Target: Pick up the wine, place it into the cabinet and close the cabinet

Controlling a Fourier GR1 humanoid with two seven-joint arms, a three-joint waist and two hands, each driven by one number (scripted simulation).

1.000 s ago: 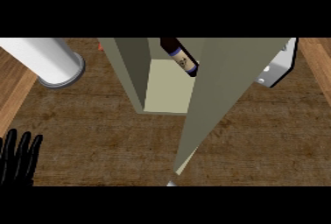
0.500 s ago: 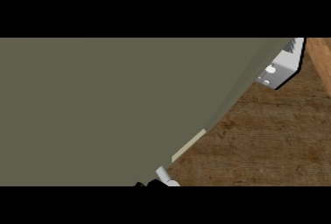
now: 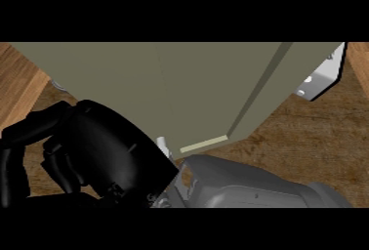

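Fingers (image 3: pixel 29 128) of the black hand (image 3: pixel 93 156) at lower left curl, holding nothing visible, against the olive-grey cabinet door (image 3: pixel 166 88), probably pushing it shut.

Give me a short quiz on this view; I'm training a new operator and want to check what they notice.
1. True or false: the dark wine bottle can be seen in the head view.
2. What fills the upper part of the view? A. an olive-green box-shaped cabinet B. a round white plate C. a blue bowl
3. What surface shows beside the cabinet at the right?

Key: 1. False, no bottle is in sight. 2. A. 3. The brown wooden counter.
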